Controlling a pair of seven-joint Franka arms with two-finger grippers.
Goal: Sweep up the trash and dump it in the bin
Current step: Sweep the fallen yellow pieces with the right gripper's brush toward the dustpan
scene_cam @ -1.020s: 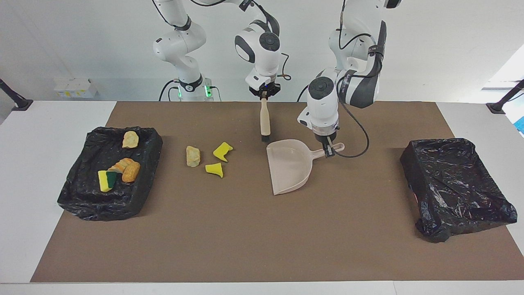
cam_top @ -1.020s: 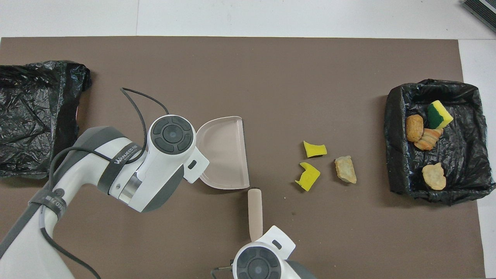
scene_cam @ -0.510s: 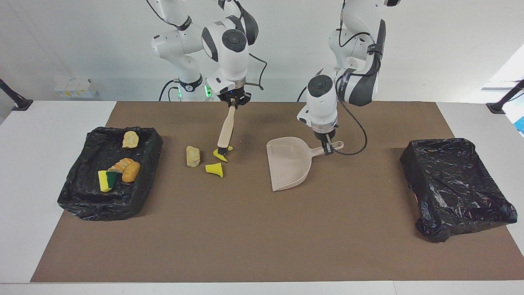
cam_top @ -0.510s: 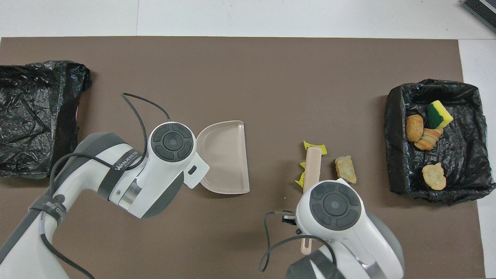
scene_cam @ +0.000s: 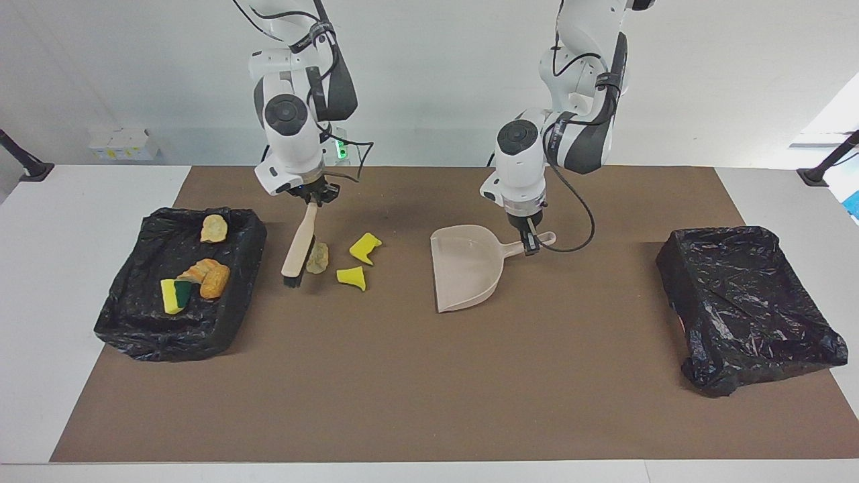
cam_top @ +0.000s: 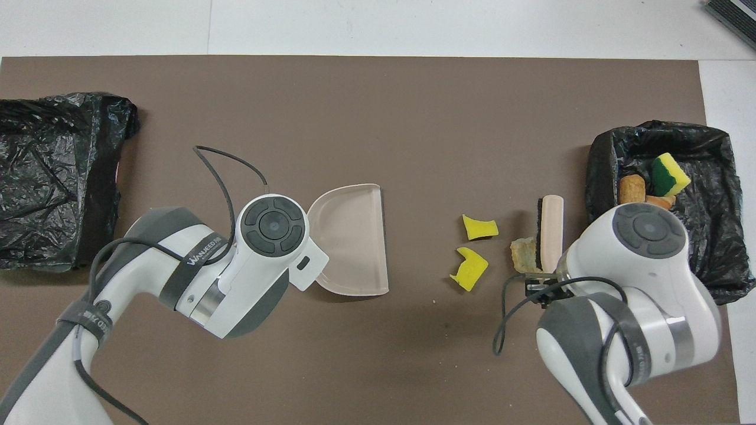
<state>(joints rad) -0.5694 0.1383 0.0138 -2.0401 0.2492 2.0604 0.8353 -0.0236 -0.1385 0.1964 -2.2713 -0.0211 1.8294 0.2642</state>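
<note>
Gripping brush (scene_cam: 299, 247), right claw (scene_cam: 313, 196) closed

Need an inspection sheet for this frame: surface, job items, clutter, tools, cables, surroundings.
Surface: brown mat on a white table.
Job's things: two bright yellow sponge pieces and a pale tan lump loose on the mat; four scraps, including a yellow-and-green sponge, in the black-lined bin at the right arm's end; second black-lined bin holds none.
Clutter: nothing seen.
Tools: right tool shut on the beige black-bristled brush, bristles beside the tan lump; left tool shut on the beige plastic dustpan.
Cables: black cable loops at each wrist.
Surroundings: white wall; black clamp arms at the table's ends.
</note>
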